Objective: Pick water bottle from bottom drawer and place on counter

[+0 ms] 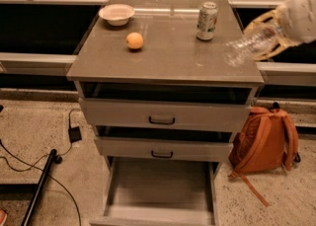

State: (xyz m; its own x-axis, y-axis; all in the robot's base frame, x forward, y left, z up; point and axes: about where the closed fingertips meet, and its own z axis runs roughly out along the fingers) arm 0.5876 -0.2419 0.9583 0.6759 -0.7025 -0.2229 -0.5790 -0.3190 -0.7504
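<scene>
My gripper [269, 36] comes in from the right edge and is shut on the water bottle [247, 45], a clear crinkly plastic bottle. It holds the bottle tilted, base pointing left and down, in the air over the right edge of the counter [168, 57]. The bottom drawer [160, 188] is pulled open, and its plain grey inside holds nothing.
On the counter stand a white-and-green soda can [207, 20], an orange [134, 41] and a white bowl [117, 14]. The two upper drawers [163, 116] are slightly open. An orange backpack [264, 141] leans at the cabinet's right. Cables and a black pole [42, 185] lie on the floor at left.
</scene>
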